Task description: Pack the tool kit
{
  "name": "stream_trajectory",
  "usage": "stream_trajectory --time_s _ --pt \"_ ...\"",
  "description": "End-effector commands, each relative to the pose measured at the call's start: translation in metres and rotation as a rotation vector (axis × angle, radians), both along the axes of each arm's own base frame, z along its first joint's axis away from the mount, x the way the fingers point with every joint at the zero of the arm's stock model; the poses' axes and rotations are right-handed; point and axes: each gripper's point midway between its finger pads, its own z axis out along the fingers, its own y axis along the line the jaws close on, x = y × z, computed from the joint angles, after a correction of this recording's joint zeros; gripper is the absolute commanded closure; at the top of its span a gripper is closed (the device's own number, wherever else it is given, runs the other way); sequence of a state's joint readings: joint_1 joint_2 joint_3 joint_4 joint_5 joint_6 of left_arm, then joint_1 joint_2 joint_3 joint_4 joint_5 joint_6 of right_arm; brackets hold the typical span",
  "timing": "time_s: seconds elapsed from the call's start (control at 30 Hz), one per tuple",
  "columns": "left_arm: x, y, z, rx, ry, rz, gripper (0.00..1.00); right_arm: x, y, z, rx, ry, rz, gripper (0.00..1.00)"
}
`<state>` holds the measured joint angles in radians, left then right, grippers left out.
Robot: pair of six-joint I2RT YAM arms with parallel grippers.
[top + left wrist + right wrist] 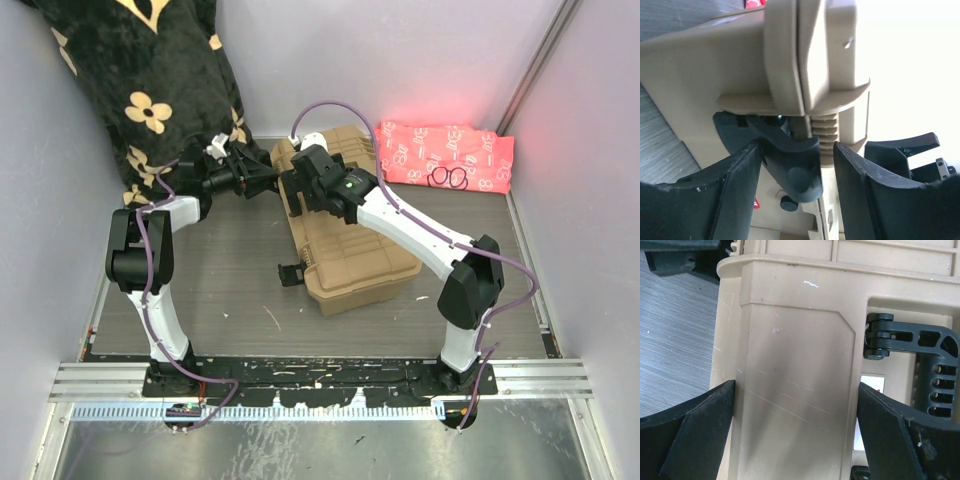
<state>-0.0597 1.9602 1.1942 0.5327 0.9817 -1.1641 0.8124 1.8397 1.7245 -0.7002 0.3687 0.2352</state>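
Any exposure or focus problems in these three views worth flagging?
Top external: evenly lit and sharp, but a red glow tints the wall above the pink cloth. Left wrist: the right side beside the toolbox is blown out to white, and the left gripper reads near-black. Right wrist: crisp, scratches on the toolbox legible; the right gripper is dark, little detail.

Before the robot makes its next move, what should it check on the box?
1. Lid of the toolbox down: ok.
2. Both left fingers either side of the black latch: ok.
3. That black latch snapped shut: cannot tell.
4. The near latch snapped shut: not ok, it sticks out.
5. Both right fingers gripping the toolbox: ok.
6. All tools inside: cannot tell, the lid hides them.
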Motion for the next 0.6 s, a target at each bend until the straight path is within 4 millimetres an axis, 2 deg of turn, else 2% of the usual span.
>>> stream_trajectory --time_s 0.0,0.27,0.37,0.57 --pt "0.004 -0.006 0.057 -0.018 -0.160 -0.040 0.40 -0.139 -0.057 -0.130 -0.396 0.695 0.143 0.15" --pt "0.006 -0.011 0.070 -0.020 -0.180 -0.065 0.41 -0.138 -0.045 -0.129 -0.336 0.692 0.150 0.15" --pt "0.006 -0.014 0.069 -0.021 -0.177 -0.070 0.41 -0.139 -0.044 -0.129 -0.329 0.697 0.148 0.15" --pt "0.007 -0.015 0.079 -0.029 -0.197 -0.063 0.42 -0.139 -0.043 -0.127 -0.323 0.697 0.147 0.15"
